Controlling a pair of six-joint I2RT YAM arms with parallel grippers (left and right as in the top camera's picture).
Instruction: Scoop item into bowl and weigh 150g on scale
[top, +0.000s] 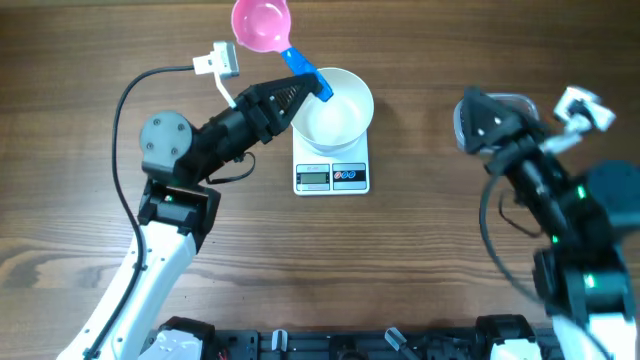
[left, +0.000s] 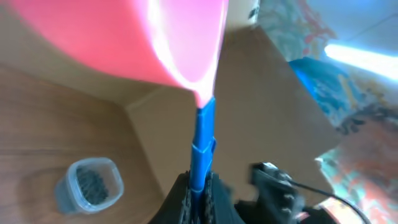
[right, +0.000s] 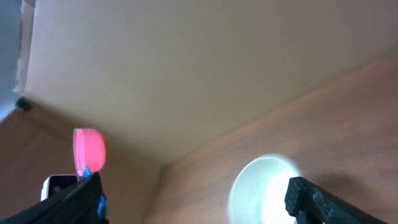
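Observation:
My left gripper (top: 296, 92) is shut on the blue handle (left: 203, 140) of a pink scoop (top: 260, 24), held tilted behind the white bowl (top: 335, 112). The bowl stands on the white scale (top: 331, 176) and looks empty from above. In the left wrist view the jaws (left: 200, 194) pinch the handle, with the pink scoop cup (left: 124, 37) above. The item, small black beans (left: 92, 185), lies in a clear tub (left: 69, 200) on the table. My right gripper (top: 472, 120) is open at the right, empty. In its wrist view the bowl (right: 264, 190) and the scoop (right: 89, 149) show between the fingers (right: 317, 200).
From above, the clear tub's rim (top: 517, 99) peeks out under my right gripper. A cardboard wall (right: 186, 68) stands behind the table. The left arm's cable (top: 130, 90) loops over the table's left side.

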